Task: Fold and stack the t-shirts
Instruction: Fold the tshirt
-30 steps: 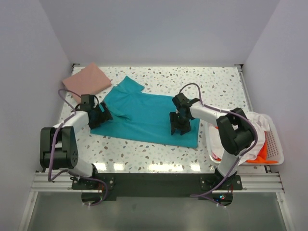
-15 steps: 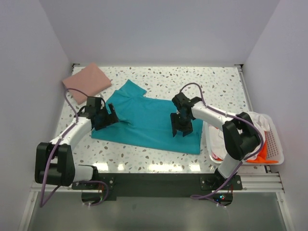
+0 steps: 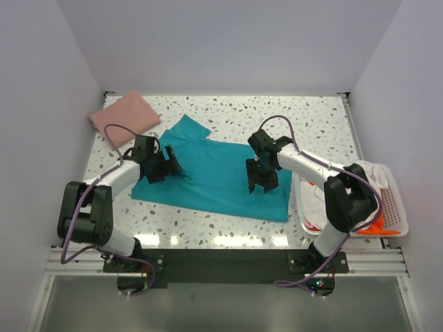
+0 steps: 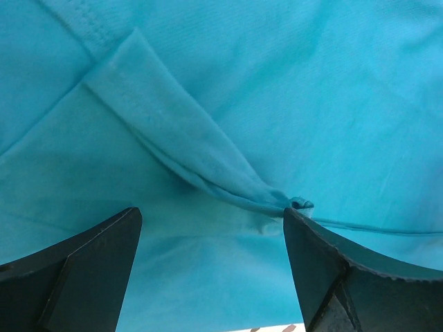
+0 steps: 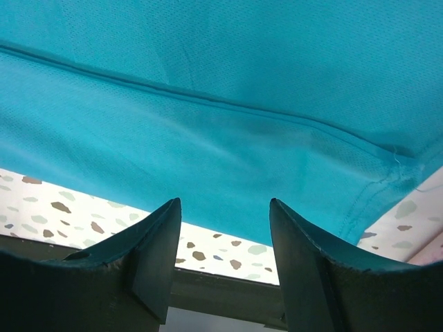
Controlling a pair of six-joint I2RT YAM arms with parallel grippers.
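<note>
While both arms reach over it, the teal t-shirt (image 3: 214,176) lies spread at the centre of the speckled table (image 3: 318,121).

Left gripper (image 3: 163,166): low over the shirt's left part, jaws wide apart, nothing held (a creased ridge of cloth runs beneath the gap).

Right gripper (image 3: 261,182): low over the right part near the hem, jaws apart, empty.

Dusty pink t-shirt (image 3: 124,116): folded, far-left corner, apart from the teal one.

White basket (image 3: 396,204): right edge, holding a white t-shirt (image 3: 370,176) and an orange t-shirt (image 3: 377,225).
</note>
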